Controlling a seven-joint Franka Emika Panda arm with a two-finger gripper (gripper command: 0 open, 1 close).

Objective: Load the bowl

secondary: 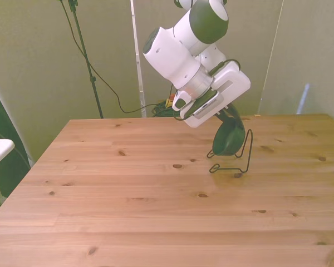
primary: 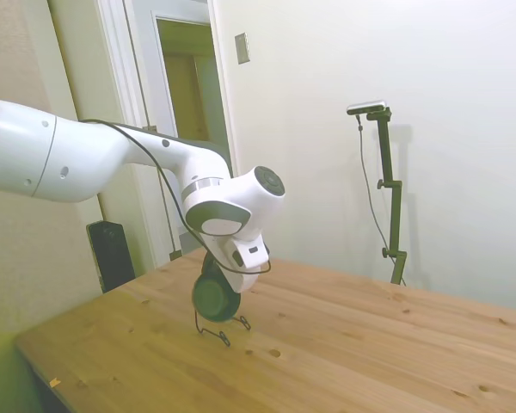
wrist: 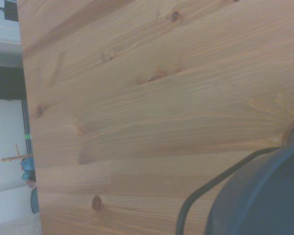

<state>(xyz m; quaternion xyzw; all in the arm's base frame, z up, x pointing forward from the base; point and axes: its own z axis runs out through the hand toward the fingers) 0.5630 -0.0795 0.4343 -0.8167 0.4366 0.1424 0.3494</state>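
Bare pine-plank wooden table [primary: 344,344] fills the lower half of the side view; left of centre, a small round dark green matte bowl [primary: 213,295] is on edge at a thin black wire rack [primary: 217,331], under the white arm's gripper [primary: 228,274], fingers hidden, so grasp state cannot be told. Front view: bowl [secondary: 228,138] right of centre, tilted at the rack [secondary: 236,161], gripper [secondary: 229,114] touching it from above. Wrist view: bowl rim [wrist: 264,196], rack wire [wrist: 206,196] at lower right. Judged step: seating the bowl; next calls for release and a clean lift away.
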